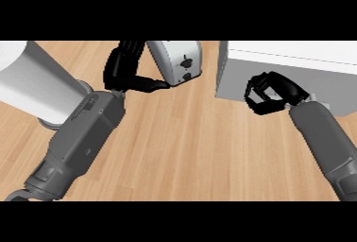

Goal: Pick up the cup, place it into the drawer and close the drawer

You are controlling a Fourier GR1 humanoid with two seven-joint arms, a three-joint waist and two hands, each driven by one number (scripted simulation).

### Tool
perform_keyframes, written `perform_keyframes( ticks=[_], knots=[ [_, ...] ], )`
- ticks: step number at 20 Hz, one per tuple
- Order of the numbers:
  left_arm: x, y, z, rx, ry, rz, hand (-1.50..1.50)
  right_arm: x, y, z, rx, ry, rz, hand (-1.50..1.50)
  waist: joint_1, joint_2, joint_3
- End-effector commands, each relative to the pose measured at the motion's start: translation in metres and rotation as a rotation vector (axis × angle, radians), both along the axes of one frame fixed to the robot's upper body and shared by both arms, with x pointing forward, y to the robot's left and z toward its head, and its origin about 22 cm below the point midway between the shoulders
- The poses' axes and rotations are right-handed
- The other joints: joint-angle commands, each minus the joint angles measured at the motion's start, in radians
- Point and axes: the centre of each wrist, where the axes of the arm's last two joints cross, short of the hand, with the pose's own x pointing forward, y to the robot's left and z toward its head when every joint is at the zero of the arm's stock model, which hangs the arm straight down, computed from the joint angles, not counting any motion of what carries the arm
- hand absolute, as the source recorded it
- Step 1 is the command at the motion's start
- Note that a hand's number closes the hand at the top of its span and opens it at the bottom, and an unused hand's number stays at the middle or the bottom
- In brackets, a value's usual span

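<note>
Grey forearms come in from the near edge of the wooden worktop [188,156], the left one [80,142] filling much of the lower left and hiding the boards beneath it. At the far left a large white rounded object [31,80] is cut off by the view's side, and what it is cannot be told. The left hand [129,71] reaches toward the worktop's far edge, fingers bent into a hook, its thumb tip just beside the front of a silver toaster [178,61] whose top is cut off. Further right stands a white and grey cabinet block [279,71] at the far right corner, its upper part also cut off; whether this is the drawer, and whether it stands open, cannot be made out. The right hand [268,94] is in front of that block with fingers curled round. A cup is not clearly visible; the curled fingers may hide it, so whether the hand grips anything cannot be told.
</note>
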Motion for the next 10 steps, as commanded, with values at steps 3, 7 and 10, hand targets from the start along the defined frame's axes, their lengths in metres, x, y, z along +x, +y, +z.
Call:
perform_keyframes(
  ticks=[3,7,10],
  knots=[
    [-0.002,0.007,-0.001,-0.004,-0.01,-0.023,-1.5,0.031,-0.035,0.092,-0.025,-0.195,-0.189,1.5,0.046,0.025,-0.008],
    [-0.005,0.004,-0.005,-0.018,0.005,-0.041,-1.5,0.029,-0.038,0.094,-0.006,-0.181,-0.178,1.5,0.058,0.027,-0.008],
    [-0.004,0.011,-0.001,-0.021,-0.005,-0.04,-1.5,0.027,-0.041,0.093,0.0,-0.173,-0.181,1.5,0.058,0.028,-0.008]
  ],
)
